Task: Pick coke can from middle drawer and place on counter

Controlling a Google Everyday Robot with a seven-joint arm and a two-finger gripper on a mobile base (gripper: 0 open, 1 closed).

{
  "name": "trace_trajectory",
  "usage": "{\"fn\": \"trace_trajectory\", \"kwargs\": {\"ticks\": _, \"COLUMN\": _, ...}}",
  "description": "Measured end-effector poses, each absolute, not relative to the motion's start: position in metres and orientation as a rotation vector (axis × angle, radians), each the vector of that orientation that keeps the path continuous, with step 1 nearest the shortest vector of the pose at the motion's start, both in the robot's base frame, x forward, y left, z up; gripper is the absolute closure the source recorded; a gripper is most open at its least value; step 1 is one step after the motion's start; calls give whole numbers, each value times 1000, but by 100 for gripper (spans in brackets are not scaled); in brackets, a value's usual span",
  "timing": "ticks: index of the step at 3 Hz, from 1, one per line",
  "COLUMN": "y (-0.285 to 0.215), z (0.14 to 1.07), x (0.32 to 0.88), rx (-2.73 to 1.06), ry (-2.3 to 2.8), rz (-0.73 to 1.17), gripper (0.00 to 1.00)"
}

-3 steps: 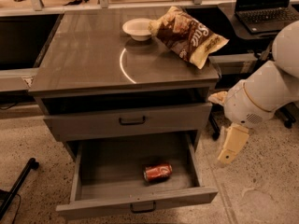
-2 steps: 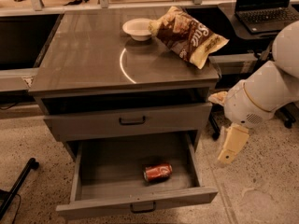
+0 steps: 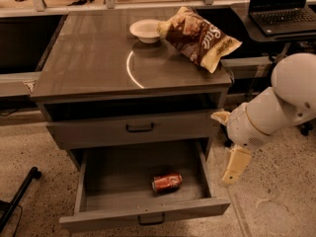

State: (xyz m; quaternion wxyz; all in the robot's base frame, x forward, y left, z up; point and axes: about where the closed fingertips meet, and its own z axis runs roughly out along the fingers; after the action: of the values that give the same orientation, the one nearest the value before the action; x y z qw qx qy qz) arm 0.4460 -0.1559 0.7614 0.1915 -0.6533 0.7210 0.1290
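Note:
The coke can lies on its side on the floor of the open middle drawer, near its front and right of centre. The drawer is pulled out at the bottom of the cabinet. The counter is the glossy grey-brown top above, with a curved white reflection. My gripper hangs at the right side of the cabinet, outside the drawer, to the right of the can and higher. It is open and empty, with one cream finger pointing down.
A white bowl and a large brown-and-cream chip bag lie on the back right of the counter. A closed grey drawer front sits above the open one. A laptop desk stands at the right and a dark pole at the lower left.
My arm and gripper have moved a little down and to the left, closer to the drawer's right side. The can, drawer and counter items have not moved.

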Motion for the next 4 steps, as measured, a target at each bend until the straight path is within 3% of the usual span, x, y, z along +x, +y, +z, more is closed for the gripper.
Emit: {"fn": "trace_trajectory", "kwargs": {"ticks": 4, "y": -132, "z": 626, "x": 458, "rx": -1866, "ry": 2051, "rz": 512, "gripper": 0}}
